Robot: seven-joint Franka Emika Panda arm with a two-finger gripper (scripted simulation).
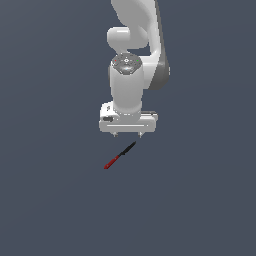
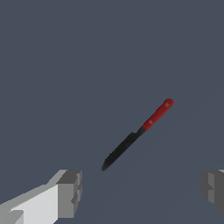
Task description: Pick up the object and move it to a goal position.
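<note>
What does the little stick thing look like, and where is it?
Find the big white arm and its gripper. Just below it in the exterior view, the stick lies slanted on the plain grey floor. It is thin, half red and half black.

The arm is reaching straight down, its wrist standing vertical. The tool [image 1: 127,134] is pointing downward with its fingers [image 2: 69,193] spread wide apart, gripping nothing.

One red-and-black stick tool [image 1: 120,155], one end effector [image 1: 128,135]
</note>
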